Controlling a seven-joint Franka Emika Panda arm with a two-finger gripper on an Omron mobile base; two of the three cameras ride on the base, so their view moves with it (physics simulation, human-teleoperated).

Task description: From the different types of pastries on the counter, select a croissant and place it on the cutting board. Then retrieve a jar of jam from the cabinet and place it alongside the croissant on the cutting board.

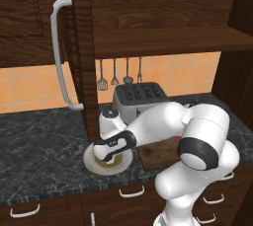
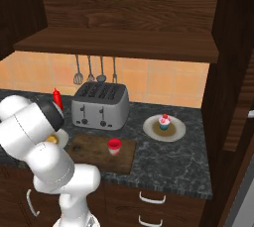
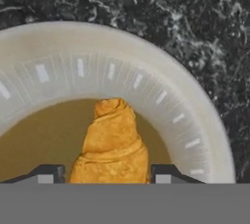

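- In the hand view the gripper (image 3: 110, 173) stands over the croissant (image 3: 112, 145), one dark fingertip (image 3: 46, 174) on each side of the pastry's wide end; the jaws are spread about as wide as the croissant, and whether the tips press on it I cannot tell
- The croissant lies in the tan centre of a round pale plate (image 3: 161, 91) with a ribbed rim, its narrow end pointing away from the fingers
- In the left base view the arm bends low over that plate (image 1: 92, 162), which sits on the counter (image 1: 39, 141) near its front edge, just left of the cutting board (image 1: 158, 152)
- In the right base view the cutting board (image 2: 92, 147) lies near the counter's front edge, and a small squat jar of jam (image 2: 114, 146) with a red lid stands upright on it, toward its right half
- Behind the board a silver four-slot toaster (image 2: 99, 104) stands against the wall side of the counter
- To the right of the toaster a cupcake (image 2: 164, 121) with pink frosting sits on a second round plate (image 2: 174, 132), well apart from the board
- A red bottle (image 2: 57, 97) stands left of the toaster, partly behind the arm
- Utensils (image 1: 114, 74) hang on the orange tiled wall above the toaster
- The cabinet (image 1: 82, 47) door stands open edge-on, its long white bar handle (image 1: 60, 55) facing left, with the shelf above the toaster
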